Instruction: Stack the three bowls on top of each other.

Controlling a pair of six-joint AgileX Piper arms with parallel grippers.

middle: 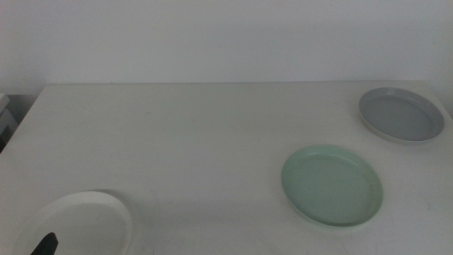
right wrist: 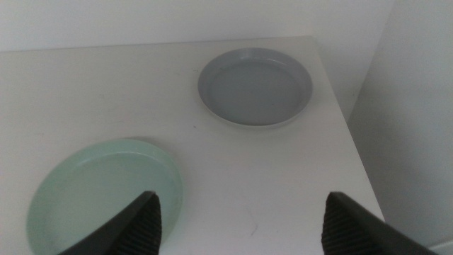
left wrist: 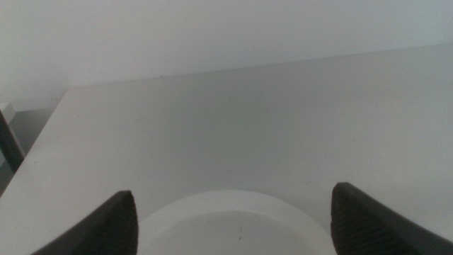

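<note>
Three shallow, round, low-rimmed bowls are seen on the white table point(middle: 184, 134), one of each colour and none stacked. The white bowl point(middle: 78, 223) is set at the near left corner, partly cut off by the picture's bottom edge. The green bowl point(middle: 333, 185) lies right of centre, and the grey bowl point(middle: 400, 114) is placed at the far right, just beside the table's right edge and near its far edge. The green and grey bowls are near each other but not touching; the white one is well apart from both. A wide bare stretch of tabletop is left between the white bowl and the other two. The left gripper point(left wrist: 233, 227) is held over the white bowl, its jaws spread wide and grasping nothing. The right gripper point(right wrist: 241, 227) is held high above the table, jaws likewise spread apart and empty.
</note>
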